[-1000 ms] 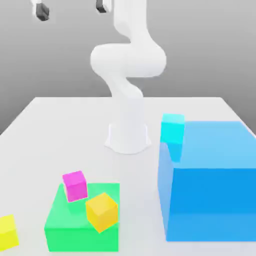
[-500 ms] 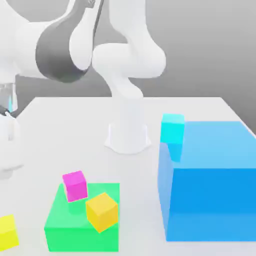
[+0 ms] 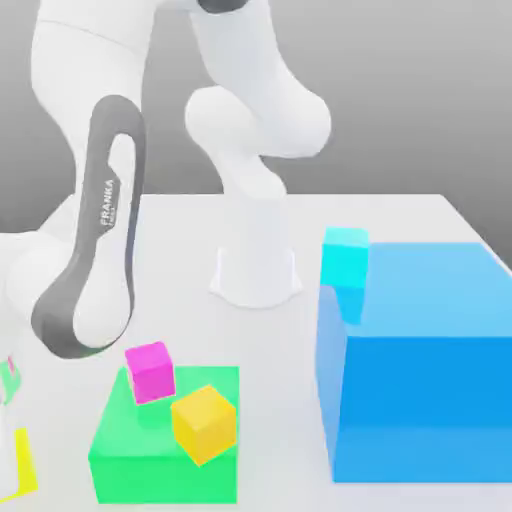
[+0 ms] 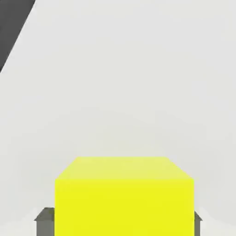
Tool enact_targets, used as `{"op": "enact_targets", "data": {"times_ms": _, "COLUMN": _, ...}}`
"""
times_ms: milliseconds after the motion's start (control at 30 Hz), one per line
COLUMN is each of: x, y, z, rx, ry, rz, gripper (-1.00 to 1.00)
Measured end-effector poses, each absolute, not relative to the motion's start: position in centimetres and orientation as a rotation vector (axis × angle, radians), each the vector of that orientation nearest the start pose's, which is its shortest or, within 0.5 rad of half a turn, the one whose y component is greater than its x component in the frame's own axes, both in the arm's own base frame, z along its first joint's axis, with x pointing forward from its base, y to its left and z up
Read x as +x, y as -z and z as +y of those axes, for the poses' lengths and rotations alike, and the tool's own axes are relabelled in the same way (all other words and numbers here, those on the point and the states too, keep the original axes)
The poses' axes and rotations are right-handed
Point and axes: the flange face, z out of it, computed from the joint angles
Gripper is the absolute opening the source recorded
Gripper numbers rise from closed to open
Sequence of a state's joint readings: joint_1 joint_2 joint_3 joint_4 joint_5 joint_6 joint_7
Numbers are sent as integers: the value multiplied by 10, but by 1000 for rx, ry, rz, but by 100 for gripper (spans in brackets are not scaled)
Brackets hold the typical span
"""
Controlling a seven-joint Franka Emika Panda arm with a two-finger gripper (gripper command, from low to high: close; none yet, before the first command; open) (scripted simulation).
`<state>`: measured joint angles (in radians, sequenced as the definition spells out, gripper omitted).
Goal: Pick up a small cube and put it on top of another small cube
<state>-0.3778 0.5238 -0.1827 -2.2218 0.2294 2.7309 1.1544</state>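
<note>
A white robot arm (image 3: 95,250) bends down from its base (image 3: 256,275) at the middle of a pale grey table (image 3: 400,215) toward the near corner at the exterior view's left. Its hand reaches the picture's edge there, beside a sliver of a yellow cube (image 3: 24,462) on the tabletop. From the camera on the hand, the yellow cube (image 4: 124,196) sits large and square between the two dark grey fingertips (image 4: 44,221), one beside each side face, with the gripper (image 4: 119,222) not yet closed on the cube, which appears to rest on the table. Just beside that corner, toward the exterior view's right, lies a flat green block (image 3: 165,440). A small magenta cube (image 3: 150,371) stands on its far corner, and a small orange cube (image 3: 204,423) sits tilted on its near right part. Well apart, on the exterior view's right, stands a large blue block (image 3: 420,370) with a small cyan cube (image 3: 345,258) at its far left corner.
</note>
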Motion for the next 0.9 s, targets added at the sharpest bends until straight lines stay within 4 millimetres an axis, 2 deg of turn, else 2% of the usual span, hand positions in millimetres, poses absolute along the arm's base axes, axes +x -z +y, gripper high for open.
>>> {"op": "enact_targets", "data": {"times_ms": 33, "x": 451, "y": -134, "z": -299, "rx": -1824, "ry": 2, "rz": 2557, "gripper": -100}}
{"op": "enact_targets", "data": {"times_ms": 67, "x": 451, "y": -139, "z": -299, "rx": -1824, "ry": 2, "rz": 2557, "gripper": -100}}
{"op": "enact_targets", "data": {"times_ms": 200, "x": 451, "y": -189, "z": -298, "rx": -1826, "ry": 1, "rz": 2555, "gripper": -100}}
{"op": "enact_targets", "data": {"times_ms": 233, "x": 455, "y": -201, "z": -288, "rx": -1868, "ry": -3, "rz": 2519, "gripper": -100}}
{"op": "enact_targets", "data": {"times_ms": 433, "x": 478, "y": -268, "z": -182, "rx": -2287, "ry": -20, "rz": 2116, "gripper": -100}}
{"op": "enact_targets", "data": {"times_ms": 500, "x": 481, "y": -289, "z": -135, "rx": -2442, "ry": -20, "rz": 1937, "gripper": -100}}
{"op": "enact_targets", "data": {"times_ms": 600, "x": 474, "y": -317, "z": -76, "rx": -2638, "ry": -12, "rz": 1678, "gripper": -100}}
{"op": "enact_targets", "data": {"times_ms": 633, "x": 470, "y": -325, "z": -62, "rx": -2689, "ry": -7, "rz": 1606, "gripper": -100}}
{"op": "enact_targets", "data": {"times_ms": 700, "x": 466, "y": -311, "z": -58, "rx": -2717, "ry": -3, "rz": 1567, "gripper": -100}}
{"op": "enact_targets", "data": {"times_ms": 767, "x": 465, "y": -284, "z": -57, "rx": -2724, "ry": -2, "rz": 1560, "gripper": -100}}
{"op": "enact_targets", "data": {"times_ms": 800, "x": 464, "y": -274, "z": -57, "rx": -2725, "ry": -1, "rz": 1558, "gripper": 100}}
{"op": "enact_targets", "data": {"times_ms": 900, "x": 464, "y": -274, "z": -57, "rx": -2725, "ry": -1, "rz": 1558, "gripper": 100}}
